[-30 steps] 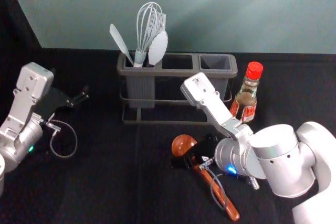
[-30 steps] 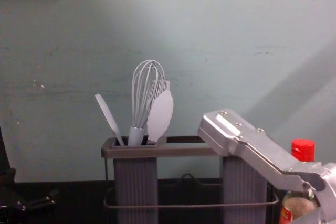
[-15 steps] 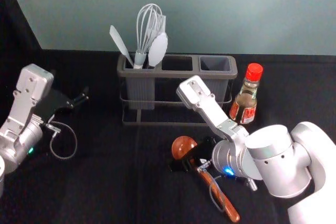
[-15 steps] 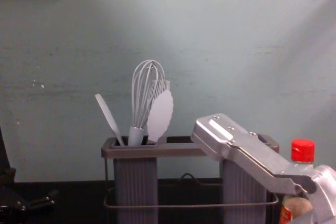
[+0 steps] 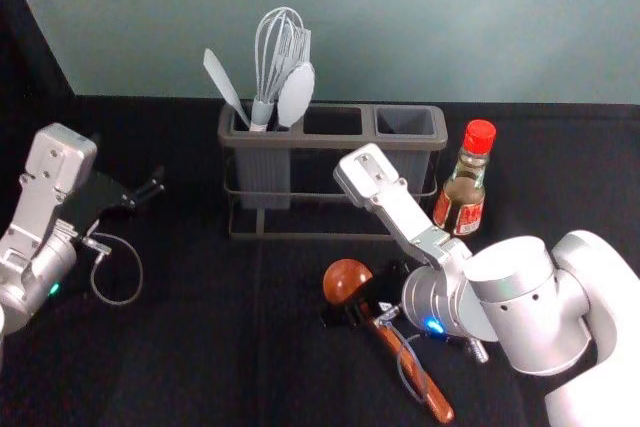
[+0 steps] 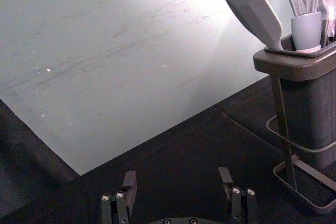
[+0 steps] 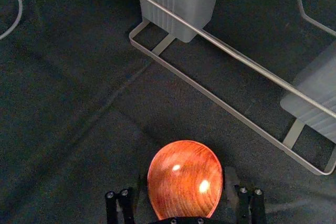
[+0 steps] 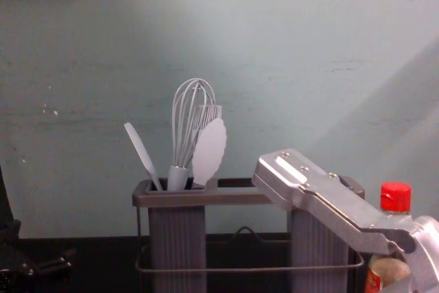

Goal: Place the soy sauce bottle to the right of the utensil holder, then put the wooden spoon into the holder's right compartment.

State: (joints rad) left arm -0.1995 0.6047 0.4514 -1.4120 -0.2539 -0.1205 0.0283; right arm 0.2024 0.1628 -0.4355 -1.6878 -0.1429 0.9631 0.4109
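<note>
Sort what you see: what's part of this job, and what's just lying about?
Job:
- soy sauce bottle
- utensil holder
- wooden spoon
- right gripper, at the spoon

Just there:
- whisk, in the holder
- slanted spatula
- left gripper, idle at left

In the chest view, the right arm (image 8: 336,207) partly hides the soy sauce bottle (image 8: 396,198) and utensil holder (image 8: 199,198).

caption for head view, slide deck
Right gripper open at the wooden spoon, left gripper idle left of the utensil holder, soy sauce bottle to its right
</note>
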